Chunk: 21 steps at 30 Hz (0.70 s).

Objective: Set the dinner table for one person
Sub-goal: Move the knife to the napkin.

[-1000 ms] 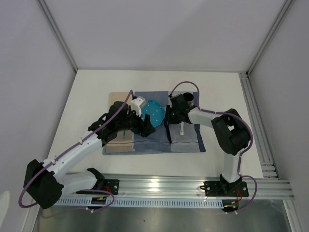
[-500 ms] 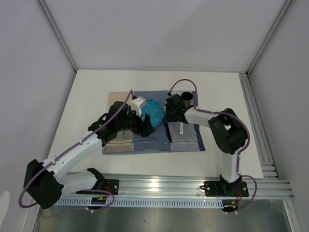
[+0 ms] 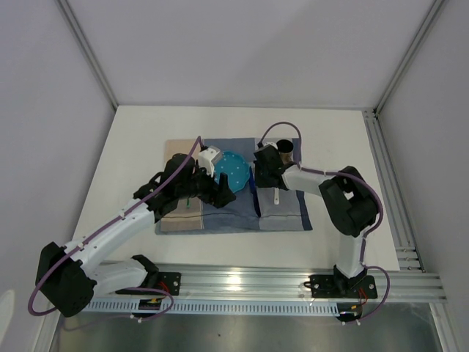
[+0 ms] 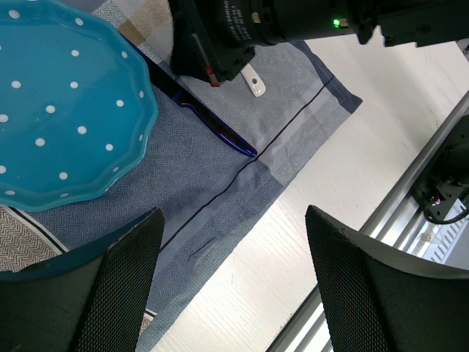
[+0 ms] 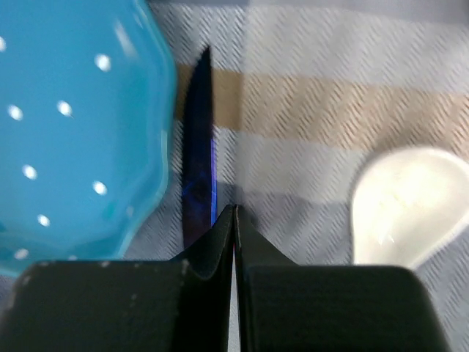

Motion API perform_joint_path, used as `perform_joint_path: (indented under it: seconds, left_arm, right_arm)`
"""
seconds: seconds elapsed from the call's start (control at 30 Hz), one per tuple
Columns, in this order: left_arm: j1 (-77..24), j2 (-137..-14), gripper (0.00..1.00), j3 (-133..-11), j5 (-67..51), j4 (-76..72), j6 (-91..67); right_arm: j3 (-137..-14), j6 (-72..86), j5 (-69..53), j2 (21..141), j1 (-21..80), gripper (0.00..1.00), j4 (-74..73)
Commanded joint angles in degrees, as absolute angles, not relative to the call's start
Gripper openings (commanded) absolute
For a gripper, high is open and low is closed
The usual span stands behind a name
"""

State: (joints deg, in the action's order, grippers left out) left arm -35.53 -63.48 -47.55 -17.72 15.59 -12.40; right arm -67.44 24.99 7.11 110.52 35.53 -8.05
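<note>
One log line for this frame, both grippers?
left gripper: open, over placemat beside plate | right gripper: shut, tips at knife, hold unclear | knife: flat on placemat between plate and spoon

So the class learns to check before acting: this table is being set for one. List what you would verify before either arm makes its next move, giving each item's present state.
1. Right gripper jaws shut: ok; the tips meet, and nothing shows between them.
2. Left gripper jaws open and empty: ok.
3. Knife lies on the placemat beside the plate: ok; whether they touch, cannot tell.
4. Spoon lies apart from the knife: ok.
5. Cup stands at the placemat's far right corner: ok.
6. Placemat left of the plate: cannot tell; the left arm hides most of it.
</note>
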Motion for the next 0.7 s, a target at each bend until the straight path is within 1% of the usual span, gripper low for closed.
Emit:
perform_joint_path:
  seconds: [0.0,0.13,0.2,0.27,0.33,0.4,0.43,0.47,0.53,0.57,0.63,0.67]
  left_arm:
    - [-35.9,-61.7,0.82,-47.6,-16.0,14.3,-11.8]
    - [-36.0,-58.0,0.85,-48.5,-10.8,12.9,-10.8]
    - [-36.1,-56.7,0.92,-49.4,-6.1,12.6,-8.7]
    - [-36.1,-56.6,0.99,-53.2,-2.7,14.4,-5.5]
    - [-36.1,-59.1,0.99,-57.8,2.8,17.0,-3.6]
    - [-36.1,-62.0,0.99,-64.5,7.1,21.0,-2.9]
    - [-35.9,-65.7,0.99,-66.3,10.3,22.5,-4.5]
    - [-35.8,-67.1,0.99,-70.4,10.5,24.6,-4.6]
    - [-35.3,-69.2,0.99,-72.0,9.8,25.9,-6.1]
    - [-35.2,-71.6,0.99,-74.4,11.9,28.8,-6.1]
    - [-33.3,-73.0,0.99,-74.7,16.9,29.8,-7.2]
    - [-32.1,-72.9,0.99,-74.2,12.7,30.0,-7.9]
  right_arm:
    - [-62.6,24.0,12.3,108.0,35.6,0.03,-18.8]
    - [-60.4,22.2,16.8,100.4,36.3,0.08,-17.1]
    - [-60.3,21.5,19.2,96.2,36.4,0.11,-17.3]
    - [-60.9,20.7,21.1,93.8,36.5,0.13,-18.5]
    - [-62.7,20.1,23.4,91.4,36.5,0.13,-20.6]
    - [-65.3,20.3,25.1,90.4,36.5,0.11,-23.5]
    - [-66.1,21.4,25.5,90.3,36.5,0.00,-24.5]
    - [-66.8,22.3,26.0,90.2,36.5,0.00,-25.3]
    - [-68.6,24.7,27.5,90.2,36.5,0.00,-29.0]
    - [-68.6,25.0,27.2,89.9,36.6,0.00,-29.4]
    - [-67.7,25.1,28.8,88.3,36.7,0.00,-30.0]
    - [-66.8,26.7,29.9,87.4,36.7,0.00,-29.8]
